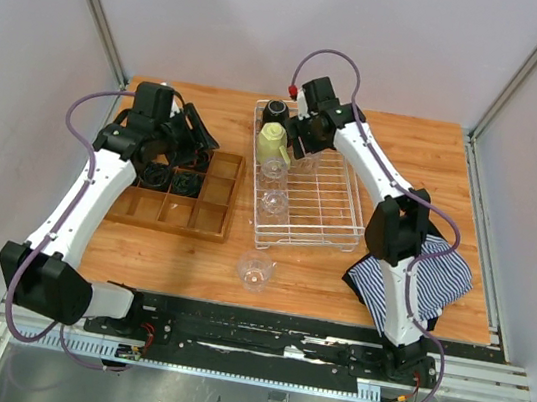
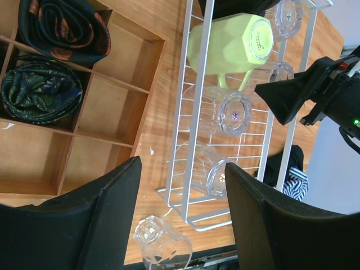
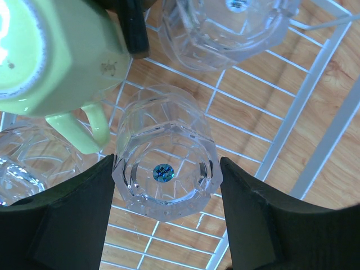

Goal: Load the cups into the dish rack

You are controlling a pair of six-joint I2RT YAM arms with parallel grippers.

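White wire makes up the dish rack (image 1: pixel 334 199), which sits mid-tabletop (image 1: pixel 411 162) between a wooden tray (image 1: pixel 211 217) and a striped cloth (image 1: pixel 434 276). At its far left corner is the black mug (image 1: pixel 277 111), with the yellow-green mug (image 1: pixel 274 142) just in front of it. Beside that mug's handle a clear tumbler (image 3: pixel 166 163) stands on the rack floor. The right pincer (image 3: pixel 167 169) is closed on it, its fingers (image 3: pixel 67 219) set against both sides with no gap showing. Two more tumblers (image 1: pixel 273 168) (image 1: pixel 275 202) sit along the rack's left side, nearer the arms. A lone tumbler (image 1: pixel 255 272) rests on the tabletop just outside the rack's near edge. The left pincer (image 2: pixel 183 163) hangs over the wooden tray, its jaws wide apart with nothing in them. Rolled dark cloths (image 2: pixel 42 87) fill some of the tray's compartments.
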